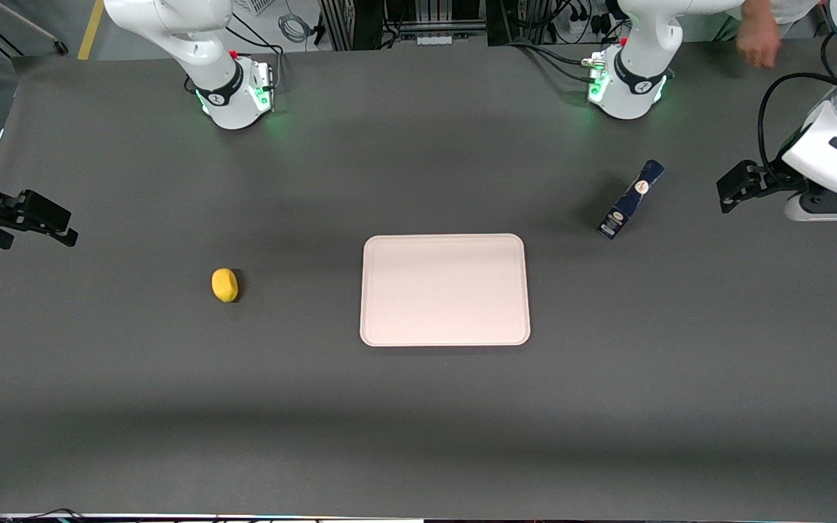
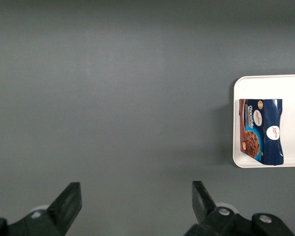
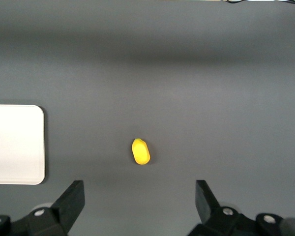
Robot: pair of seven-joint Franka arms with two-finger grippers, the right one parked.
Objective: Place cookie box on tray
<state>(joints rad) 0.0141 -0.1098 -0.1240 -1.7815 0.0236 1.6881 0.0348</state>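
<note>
The navy-blue cookie box stands tilted on the dark table, with its white-orange mark facing up. It is apart from the pale-pink tray, toward the working arm's end and a little farther from the front camera. The tray holds nothing. My gripper hovers still nearer the working arm's end of the table than the box, clear of it. In the left wrist view the gripper is open with only bare table between its fingers. There the cookie box shows its cookie picture and overlaps the tray.
A small yellow rounded lump lies on the table toward the parked arm's end, beside the tray. Two arm bases stand along the table's edge farthest from the front camera. A person's hand rests near that edge.
</note>
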